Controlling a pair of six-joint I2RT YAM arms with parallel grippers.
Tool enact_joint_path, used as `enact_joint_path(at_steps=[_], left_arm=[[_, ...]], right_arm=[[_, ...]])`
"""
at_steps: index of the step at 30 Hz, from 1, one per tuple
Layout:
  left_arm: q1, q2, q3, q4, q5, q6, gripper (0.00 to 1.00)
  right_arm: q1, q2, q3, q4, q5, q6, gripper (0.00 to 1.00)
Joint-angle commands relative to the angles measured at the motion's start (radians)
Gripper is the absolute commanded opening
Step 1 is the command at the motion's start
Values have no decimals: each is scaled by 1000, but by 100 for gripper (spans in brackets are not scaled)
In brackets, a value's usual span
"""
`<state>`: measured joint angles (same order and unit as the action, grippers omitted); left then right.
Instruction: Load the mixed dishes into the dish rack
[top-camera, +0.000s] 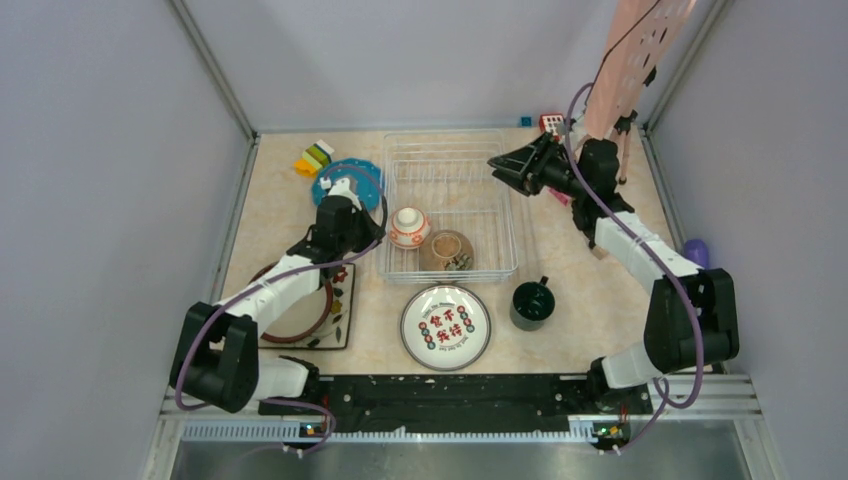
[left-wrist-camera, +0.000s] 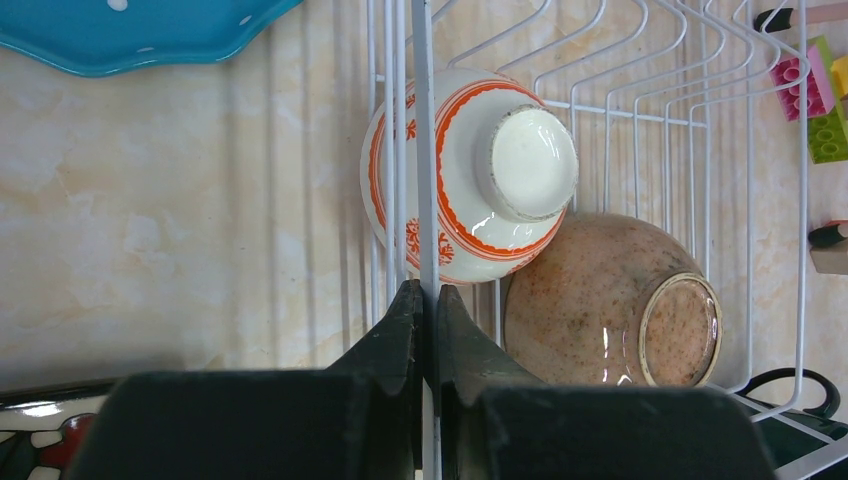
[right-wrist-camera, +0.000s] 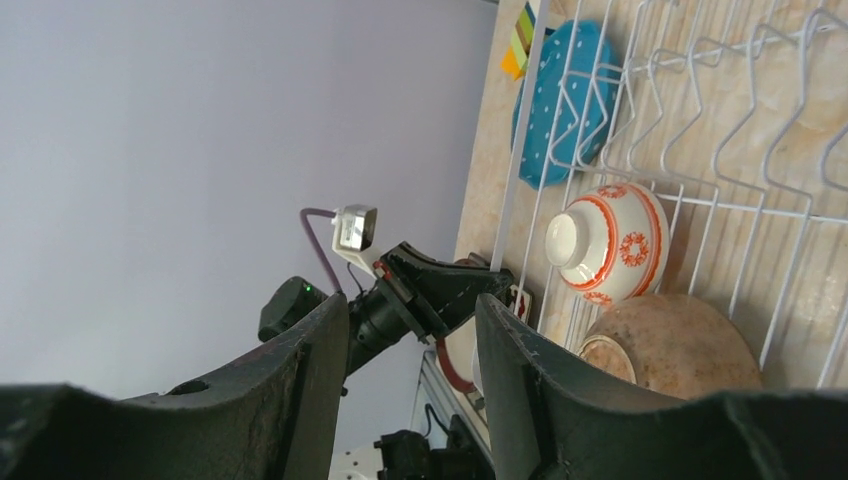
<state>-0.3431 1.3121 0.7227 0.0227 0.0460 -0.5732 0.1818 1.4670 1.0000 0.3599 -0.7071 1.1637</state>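
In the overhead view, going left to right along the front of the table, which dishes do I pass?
Square plate → round plate with red characters → green mug.

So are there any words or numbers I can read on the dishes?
Round plate: four big red Chinese characters in two rows, too small and blurry to read for sure.
White bowl: orange patterns only, no words.
Nothing else shows any writing or numbers.
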Motion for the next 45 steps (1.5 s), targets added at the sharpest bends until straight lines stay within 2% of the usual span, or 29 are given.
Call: enact_joint_path(at_steps=[1, 3, 9, 15, 23, 27, 30, 34, 45], left_arm=[[2, 35, 12, -18, 11, 19, 0], [1, 38, 14, -18, 12, 21, 0], [2, 35, 14, -18, 20, 19, 0], [1, 37, 16, -18, 16, 21, 0], [2, 49, 21, -39, 23, 22, 0], [1, 44, 20, -49, 15, 28, 0], [1, 45, 20, -50, 15, 29, 0], [1, 46, 22, -49, 20, 29, 0], [1, 51, 24, -47, 28, 28, 0]], right_arm=[[37, -51, 27, 106, -29, 8, 49], [49, -60, 36, 86, -30, -3, 48], [166, -85, 127, -214, 104, -221, 48], [227, -36, 177, -217, 164, -230, 48], [246, 160, 516, -429, 232, -323, 47], [241, 213, 574, -415, 232, -310, 47], [211, 223, 554, -355, 213, -272, 47], [149, 208, 499, -274, 187, -229, 47], [28, 111, 424, -279, 128, -219, 47]])
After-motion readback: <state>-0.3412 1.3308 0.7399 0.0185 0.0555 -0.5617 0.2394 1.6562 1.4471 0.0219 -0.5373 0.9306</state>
